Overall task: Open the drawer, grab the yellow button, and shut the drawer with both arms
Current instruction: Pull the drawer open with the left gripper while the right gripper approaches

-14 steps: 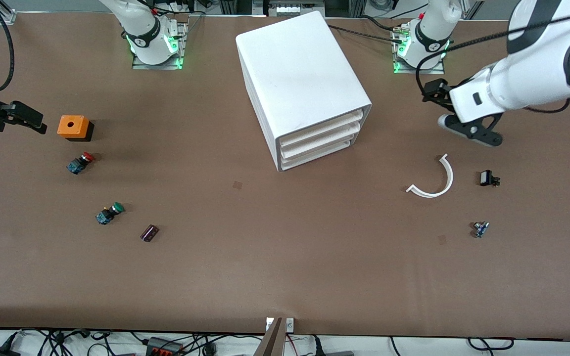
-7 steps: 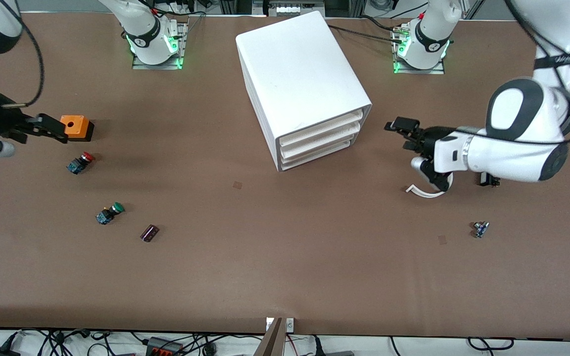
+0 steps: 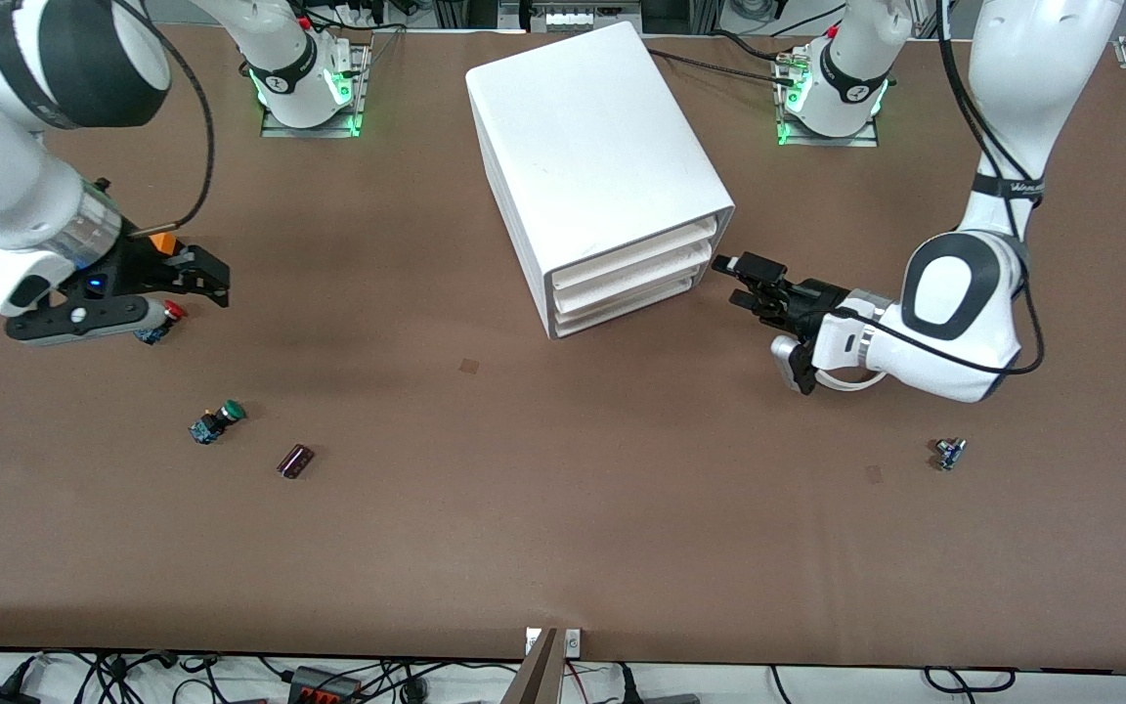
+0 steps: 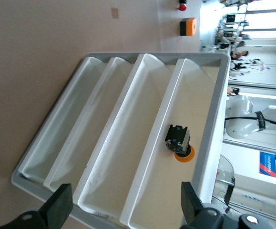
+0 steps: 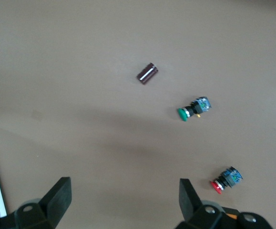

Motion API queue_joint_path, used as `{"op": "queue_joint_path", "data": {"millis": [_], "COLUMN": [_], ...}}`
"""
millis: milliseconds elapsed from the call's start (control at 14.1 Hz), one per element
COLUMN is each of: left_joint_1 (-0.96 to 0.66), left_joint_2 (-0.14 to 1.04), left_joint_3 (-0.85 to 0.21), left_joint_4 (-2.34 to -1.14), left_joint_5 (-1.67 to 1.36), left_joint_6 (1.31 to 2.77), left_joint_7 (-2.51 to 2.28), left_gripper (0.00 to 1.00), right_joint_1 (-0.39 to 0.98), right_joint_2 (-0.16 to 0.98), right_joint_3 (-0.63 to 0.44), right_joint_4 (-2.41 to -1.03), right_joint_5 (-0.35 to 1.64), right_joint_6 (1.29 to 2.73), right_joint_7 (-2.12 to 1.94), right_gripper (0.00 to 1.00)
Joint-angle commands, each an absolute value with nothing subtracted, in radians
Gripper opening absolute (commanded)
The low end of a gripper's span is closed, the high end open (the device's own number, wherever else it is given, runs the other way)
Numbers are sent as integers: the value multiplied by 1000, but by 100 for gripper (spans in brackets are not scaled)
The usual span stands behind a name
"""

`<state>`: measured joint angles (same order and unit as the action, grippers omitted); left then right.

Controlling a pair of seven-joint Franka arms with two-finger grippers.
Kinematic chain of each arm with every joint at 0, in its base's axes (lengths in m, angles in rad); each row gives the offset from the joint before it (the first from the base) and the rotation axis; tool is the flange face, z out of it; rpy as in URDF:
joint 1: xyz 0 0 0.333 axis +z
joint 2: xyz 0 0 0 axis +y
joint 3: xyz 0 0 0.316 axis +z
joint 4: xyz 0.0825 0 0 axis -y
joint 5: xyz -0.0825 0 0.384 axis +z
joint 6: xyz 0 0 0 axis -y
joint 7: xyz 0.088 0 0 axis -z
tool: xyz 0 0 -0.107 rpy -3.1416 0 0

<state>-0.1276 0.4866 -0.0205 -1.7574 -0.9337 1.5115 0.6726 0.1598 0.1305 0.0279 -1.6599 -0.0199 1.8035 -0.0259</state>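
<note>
The white cabinet (image 3: 592, 147) stands mid-table with its front open, showing four white compartments. In the left wrist view one compartment (image 4: 195, 95) holds the orange-capped button (image 4: 178, 142), lying on its side. My left gripper (image 3: 734, 282) is open, level with the cabinet's front and a short way off it toward the left arm's end; it shows open in its own view (image 4: 123, 212). My right gripper (image 3: 214, 279) is open and empty above the red-capped button (image 3: 170, 311); its own view (image 5: 123, 200) shows bare table between the fingers.
An orange box (image 3: 164, 242) is mostly hidden by the right hand. A green-capped button (image 3: 216, 422) and a dark cylinder (image 3: 295, 461) lie nearer the front camera. A white curved strip (image 3: 851, 383) lies under the left wrist; a small blue part (image 3: 949, 454) lies nearer.
The left arm has swung down and in, bringing its gripper close to the cabinet's front. The right arm has moved in from the table's end to above the orange box and red-capped button.
</note>
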Motion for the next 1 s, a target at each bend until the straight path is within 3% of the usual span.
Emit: {"op": "queue_joint_path", "data": {"millis": [0,285,783,925], "left_joint_1": [-129,-135,-133,-133], "left_joint_2": [477,488,497,499], "left_joint_3": [-20,-21,-86,-89], "left_joint_4": [-1847,-1908,-1948,-1948], "left_joint_5": [-1010,-1101,-1158,-1158], "left_joint_6": [1522,1519,1517,1517], "left_joint_7": [759,839,841,842], "left_gripper": [100,67,57,47], "right_joint_1": [233,322,396,399], "right_joint_2": [172,248,288,301], "right_joint_3": [23,23,23,23], "right_joint_4": [-1608,-1514,-1490,-1488], "right_joint_5": [-18,-20,24,141], "right_joint_6": [1809,1816,1862,1865], "right_joint_7": [-26,10,158,179], "right_gripper": [100,100,100,100]}}
